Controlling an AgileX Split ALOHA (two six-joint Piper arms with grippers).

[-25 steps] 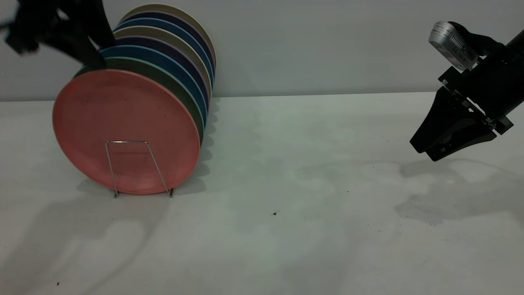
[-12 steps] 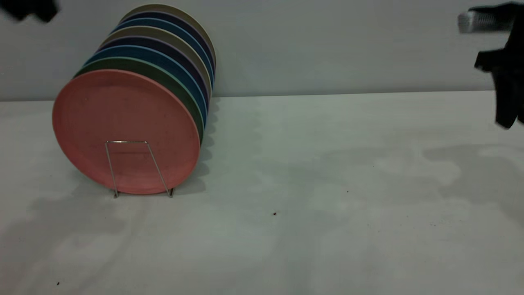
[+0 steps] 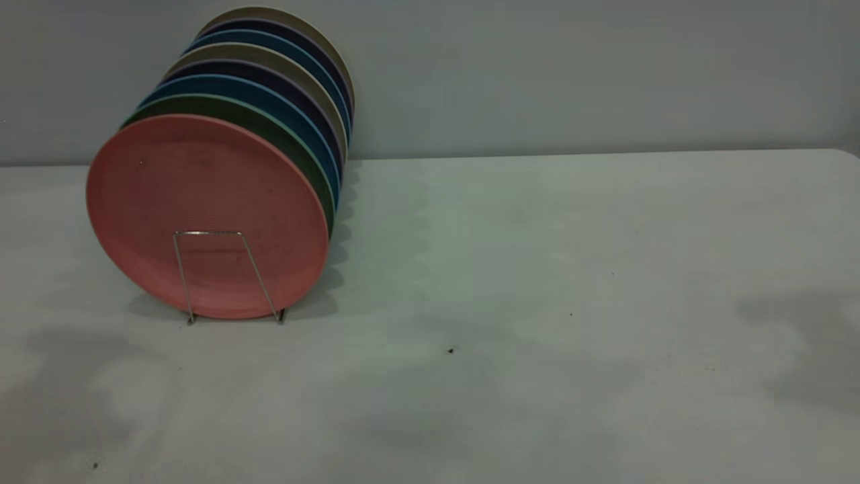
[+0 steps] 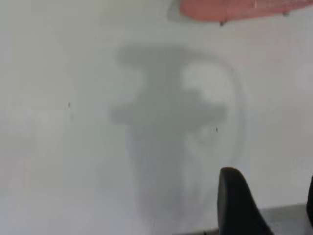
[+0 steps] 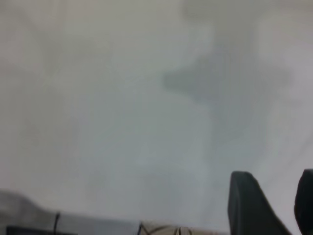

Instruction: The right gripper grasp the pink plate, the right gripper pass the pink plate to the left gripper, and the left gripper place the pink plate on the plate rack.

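Observation:
The pink plate [image 3: 201, 208] stands on edge at the front of a row of plates in the plate rack [image 3: 183, 269], behind the rack's front wire loop. Its lower rim also shows in the left wrist view [image 4: 234, 9]. Neither arm shows in the exterior view. In the left wrist view the left gripper [image 4: 271, 196] hangs above bare table, its jaws apart and empty, away from the plate. In the right wrist view the right gripper [image 5: 274, 193] is over bare table, jaws apart and empty.
Behind the pink plate stand a green plate [image 3: 269, 128], then several blue, dark purple and beige plates [image 3: 295, 74]. The white table [image 3: 537, 302] runs right of the rack to a grey wall. Arm shadows lie at the front left and far right.
Both arms have left the exterior view: the left one went up and off the top left, the right one rose and went off the right edge. The plates have not moved.

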